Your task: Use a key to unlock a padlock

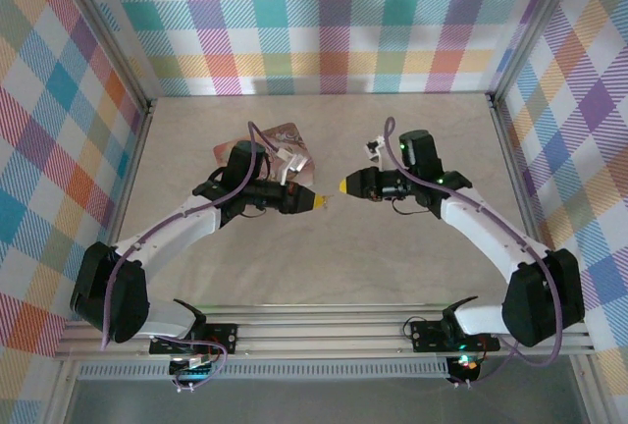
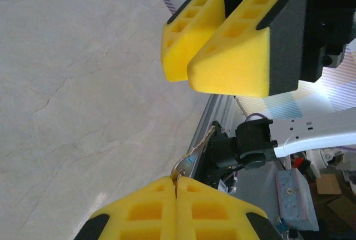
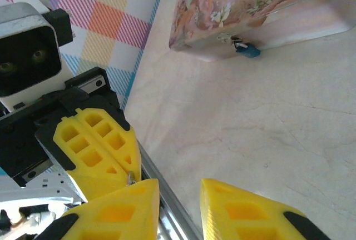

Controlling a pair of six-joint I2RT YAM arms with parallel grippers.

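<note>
Tin: pink illustrated rectangular tin (image 3: 250,6), edges cut off by the frame; in the top view the left arm (image 1: 186,228) hides part of it.
Padlock: tiny blue-bodied padlock (image 3: 247,50) against the tin's side wall; shackle too small to make out.
Key: thin metal key (image 2: 179,172), mostly buried; only a sliver shows.
Left gripper (image 2: 176,187): pinched tight on the key, well clear of the tin.
Right gripper (image 3: 179,189): fingers parted, nothing between them, tip to tip with the left, farther from the tin.

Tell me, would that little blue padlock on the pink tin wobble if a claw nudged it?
Probably: the padlock seems to hang from the front of the tin by its thin loop, so it would likely swing rather than stay put. It looks tiny beside the tin, so likely very light and fiddly to pinch.
</note>
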